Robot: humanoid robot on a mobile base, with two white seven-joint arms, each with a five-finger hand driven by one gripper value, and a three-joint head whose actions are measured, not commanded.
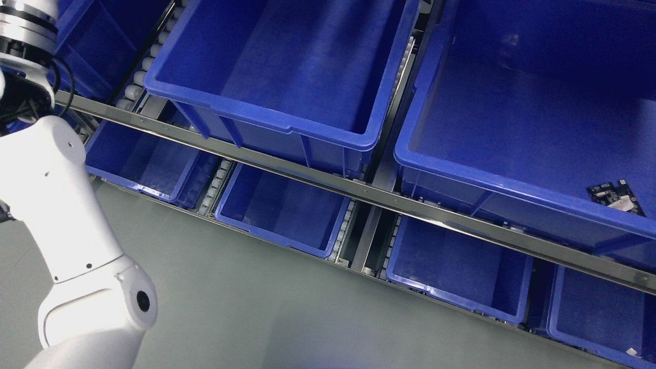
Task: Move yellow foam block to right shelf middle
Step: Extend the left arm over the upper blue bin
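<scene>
No yellow foam block shows anywhere in the head view. My left arm [66, 215] rises as a white jointed limb along the left edge, and its wrist runs out of the picture at the top left, so the hand itself is hidden. The right arm is out of view. Blue plastic bins fill the shelf: a large one at the upper middle [287, 66] holds nothing I can see, and a large one at the upper right [538, 102] holds a small dark circuit board [615, 197] near its front right corner.
A metal shelf rail [359, 189] runs diagonally from upper left to lower right. Beneath it a lower level carries several smaller blue bins [287, 210] on white rollers. Grey floor [246, 307] spreads across the bottom of the picture.
</scene>
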